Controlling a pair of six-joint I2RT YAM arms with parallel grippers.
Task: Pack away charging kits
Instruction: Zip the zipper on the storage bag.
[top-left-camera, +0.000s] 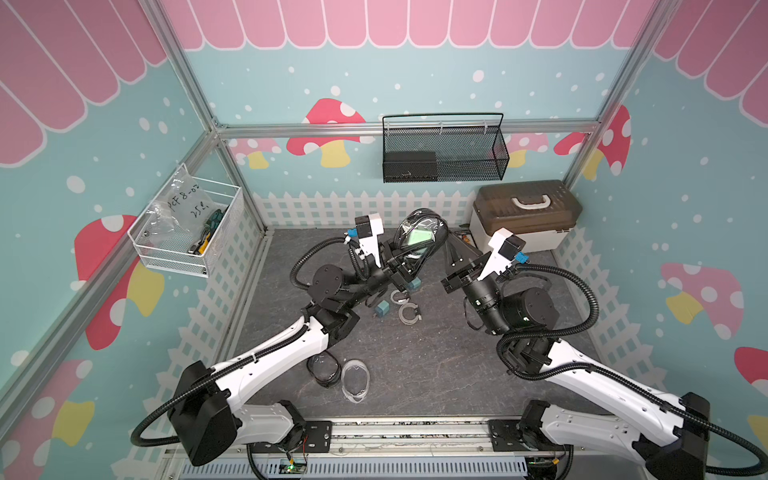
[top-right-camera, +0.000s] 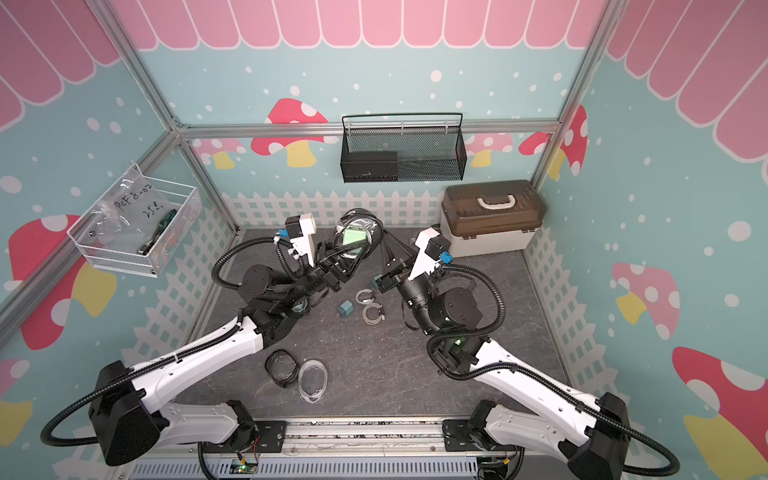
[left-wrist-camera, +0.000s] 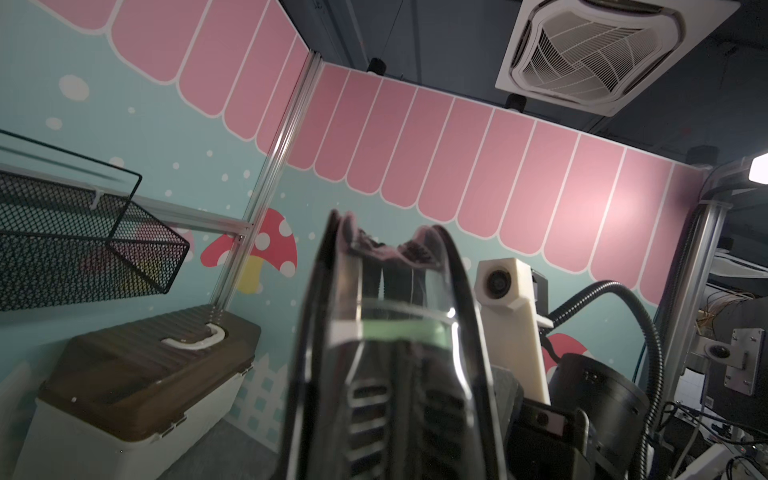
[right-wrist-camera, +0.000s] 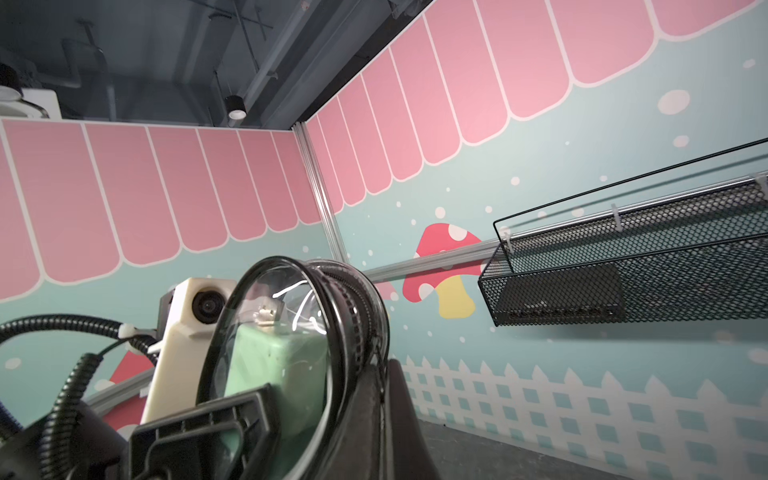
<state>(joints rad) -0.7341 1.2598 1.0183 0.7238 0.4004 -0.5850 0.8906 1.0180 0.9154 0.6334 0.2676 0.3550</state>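
The black-rimmed pouch is clamped at its lower end by the left gripper. It stands on edge in the air, and its long axis rises away from that grip. Its clear window faces the right gripper, whose jaws are together at the rim; whether they pinch it cannot be told. A green charger sits inside. Teal chargers and coiled cables lie below on the table.

In my left wrist view the pouch is blurred and cut off by the frame edge. In a top view, frame centre, my left gripper half hides one charger.
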